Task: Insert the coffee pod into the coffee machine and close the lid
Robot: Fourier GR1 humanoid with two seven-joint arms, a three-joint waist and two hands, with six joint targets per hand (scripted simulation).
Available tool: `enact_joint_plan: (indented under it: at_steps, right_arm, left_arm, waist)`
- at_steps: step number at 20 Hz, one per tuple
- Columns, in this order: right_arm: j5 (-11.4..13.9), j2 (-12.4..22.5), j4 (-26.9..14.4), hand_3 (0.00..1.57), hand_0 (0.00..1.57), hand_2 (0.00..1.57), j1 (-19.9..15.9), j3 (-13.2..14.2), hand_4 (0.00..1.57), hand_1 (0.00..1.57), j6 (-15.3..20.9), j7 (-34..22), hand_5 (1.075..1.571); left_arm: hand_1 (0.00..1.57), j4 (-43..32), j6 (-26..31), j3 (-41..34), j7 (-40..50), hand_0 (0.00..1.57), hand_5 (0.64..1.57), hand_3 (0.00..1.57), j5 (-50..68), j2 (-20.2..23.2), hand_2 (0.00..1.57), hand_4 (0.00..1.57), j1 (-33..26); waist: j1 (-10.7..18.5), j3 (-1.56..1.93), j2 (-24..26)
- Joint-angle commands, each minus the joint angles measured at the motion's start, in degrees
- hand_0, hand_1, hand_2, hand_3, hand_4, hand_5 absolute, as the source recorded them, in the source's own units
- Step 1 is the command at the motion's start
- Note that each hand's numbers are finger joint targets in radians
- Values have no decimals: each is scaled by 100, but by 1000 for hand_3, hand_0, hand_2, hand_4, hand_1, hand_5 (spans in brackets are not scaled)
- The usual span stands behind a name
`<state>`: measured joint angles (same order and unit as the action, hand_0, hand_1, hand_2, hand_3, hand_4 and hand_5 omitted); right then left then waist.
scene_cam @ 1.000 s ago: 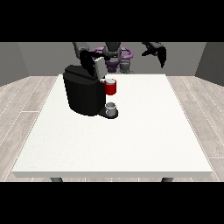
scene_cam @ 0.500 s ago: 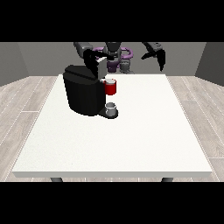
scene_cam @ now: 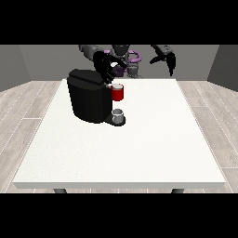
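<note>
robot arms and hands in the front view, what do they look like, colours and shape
Both hands are black, with slender fingers and a thumb: the hand at the view's left and the hand at the view's right. The arms leading to them are dark grey and tube-like. Purple curved parts show on the torso between the arms. No cables or markings can be made out.

Coffee machine (scene_cam: pixel 88 100) black, red front piece (scene_cam: pixel 117 94). Small cup (scene_cam: pixel 118 115) grey. Table (scene_cam: pixel 139 139) plain white. Both hands black: view's left (scene_cam: pixel 106 69), view's right (scene_cam: pixel 168 59). Robot torso (scene_cam: pixel 126 58) grey with purple. Floor (scene_cam: pixel 28 107) pale wood planks.
</note>
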<state>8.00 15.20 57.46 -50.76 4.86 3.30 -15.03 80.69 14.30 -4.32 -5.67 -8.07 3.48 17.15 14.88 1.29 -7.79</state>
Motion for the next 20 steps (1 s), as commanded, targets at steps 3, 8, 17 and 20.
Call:
enact_joint_plan:
  at_steps: [3,8,17,20]
  right_arm:
    - [39,-176,290,0,0,0,-676,-211,160,0,-137,279,1571]
    - [164,-10,716,0,0,0,-745,-248,87,0,-142,-158,1571]
    - [257,414,1190,0,0,0,-865,-5,0,0,-264,-610,1571]
    - [342,463,1250,0,0,0,-1033,110,0,0,-158,-749,1571]
  left_arm:
    - [0,107,103,156,90,0,1571,0,25,-68,0,386,275]
    - [0,37,84,184,-64,0,1571,0,14,-116,0,398,436]
    - [0,35,342,355,-4,0,1571,0,36,-69,0,368,852]
    - [0,12,398,326,63,0,1571,0,124,-83,0,426,1119]
  waist:
    - [697,-124,-142]
    - [963,-128,-344]
    - [1549,-116,-753]
    - [1873,-118,-973]
